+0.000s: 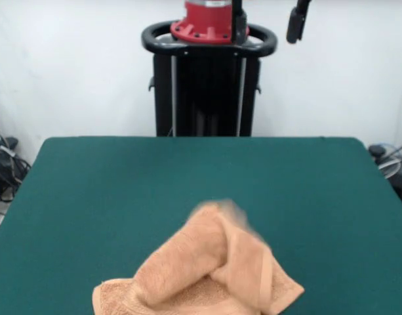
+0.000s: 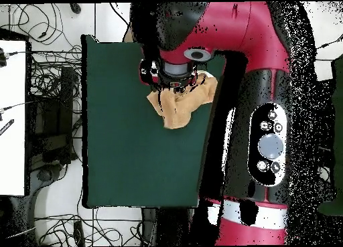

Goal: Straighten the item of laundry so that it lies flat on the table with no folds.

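peach-orange terry towel (image 1: 210, 272) is sitting bunched w/ folds at the green table's (image 1: 109, 190) front edge, peak blurring. in overhead the red arm (image 2: 268, 90) is covering it; gripper (image 2: 175, 75) is over the towel, can't tell its state.

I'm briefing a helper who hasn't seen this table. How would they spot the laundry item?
Find the dark green table. Toward its edge farthest from the robot's black stand lies a crumpled peach-orange towel, bunched into folds, the only thing on the cloth.

No readable text, label, brand, number or sign anywhere.
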Robot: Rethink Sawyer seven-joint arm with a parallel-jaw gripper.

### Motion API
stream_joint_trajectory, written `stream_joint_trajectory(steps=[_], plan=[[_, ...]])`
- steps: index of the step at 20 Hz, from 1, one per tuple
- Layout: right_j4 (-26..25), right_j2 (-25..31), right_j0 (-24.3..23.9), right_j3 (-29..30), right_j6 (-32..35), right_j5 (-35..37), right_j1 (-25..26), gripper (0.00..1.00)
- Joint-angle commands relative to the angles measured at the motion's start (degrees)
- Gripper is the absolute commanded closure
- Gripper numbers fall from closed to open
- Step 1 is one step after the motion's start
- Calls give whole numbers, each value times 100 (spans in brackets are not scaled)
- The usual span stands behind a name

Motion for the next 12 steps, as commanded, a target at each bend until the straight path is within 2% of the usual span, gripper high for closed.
stream_joint_trajectory(steps=[1, 9, 12], plan=[[99, -324, 20, 919, 1399, -359, -218, 0], [244, -446, -27, 1282, 1321, -828, -240, 0], [262, -498, -48, 1617, 1180, -1238, -324, 0]])
